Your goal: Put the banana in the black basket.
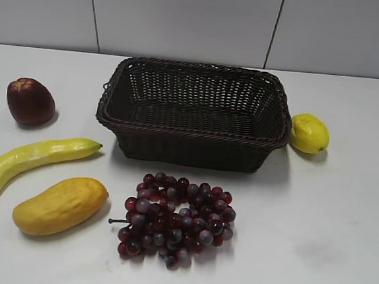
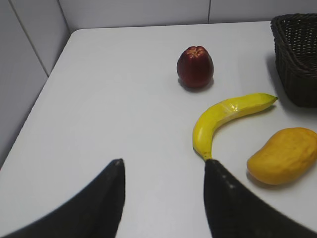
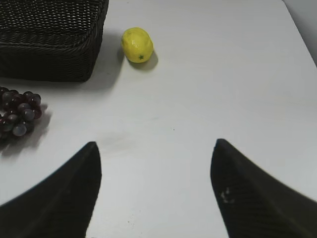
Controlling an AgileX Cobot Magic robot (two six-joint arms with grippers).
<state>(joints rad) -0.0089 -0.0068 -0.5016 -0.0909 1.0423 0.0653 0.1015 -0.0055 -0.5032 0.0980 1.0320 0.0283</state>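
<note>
The banana (image 1: 31, 161) lies on the white table at the left, greenish tip toward the basket; in the left wrist view the banana (image 2: 225, 118) lies ahead and right of the jaws. The black basket (image 1: 193, 137) stands at the middle back, empty; its corner shows in the left wrist view (image 2: 297, 59) and in the right wrist view (image 3: 49, 44). My left gripper (image 2: 163, 161) is open and empty, its right finger tip near the banana's stem end. My right gripper (image 3: 154, 144) is open and empty over bare table. Neither gripper shows in the exterior view.
A dark red apple (image 1: 29, 101) sits at the back left. An orange-yellow mango (image 1: 61, 204) lies in front of the banana. A bunch of red grapes (image 1: 176, 218) lies in front of the basket. A lemon (image 1: 310, 133) sits right of the basket.
</note>
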